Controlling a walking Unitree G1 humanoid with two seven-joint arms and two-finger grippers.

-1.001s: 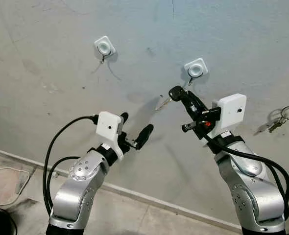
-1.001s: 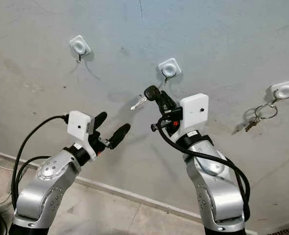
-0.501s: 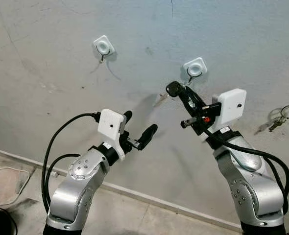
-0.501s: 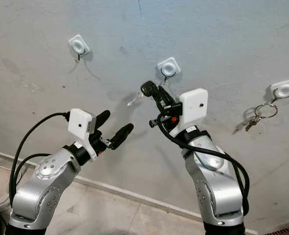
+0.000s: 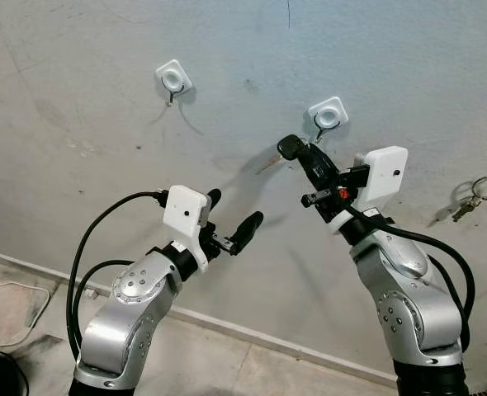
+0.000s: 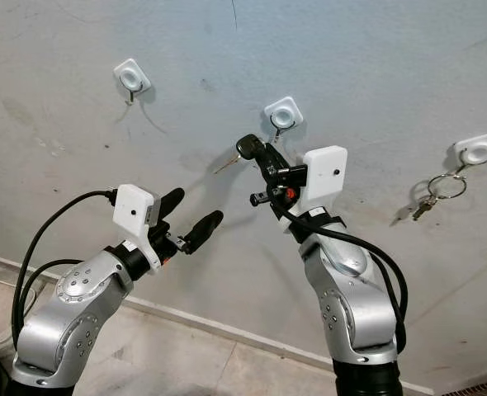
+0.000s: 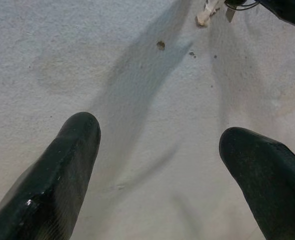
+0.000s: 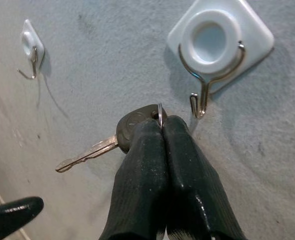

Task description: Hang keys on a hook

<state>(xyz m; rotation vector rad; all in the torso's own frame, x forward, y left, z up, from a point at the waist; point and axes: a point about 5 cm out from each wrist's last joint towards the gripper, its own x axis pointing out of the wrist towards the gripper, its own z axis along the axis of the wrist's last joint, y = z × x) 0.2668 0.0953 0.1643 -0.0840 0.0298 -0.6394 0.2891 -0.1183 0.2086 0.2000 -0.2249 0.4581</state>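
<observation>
right hand point(image 8: 162, 125) pinched on black-headed silver key point(image 8: 118, 136) at its ring, just below-left of white square wall hook with wire prong point(image 8: 216, 47) | left hand point(image 5: 232, 223) fingers wide apart, holding nothing, lower left of that hook | grey plaster wall point(image 5: 87, 107)

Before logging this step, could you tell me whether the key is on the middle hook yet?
Not yet. The right gripper pinches the key by its ring just below the middle hook, which is bare.
</observation>
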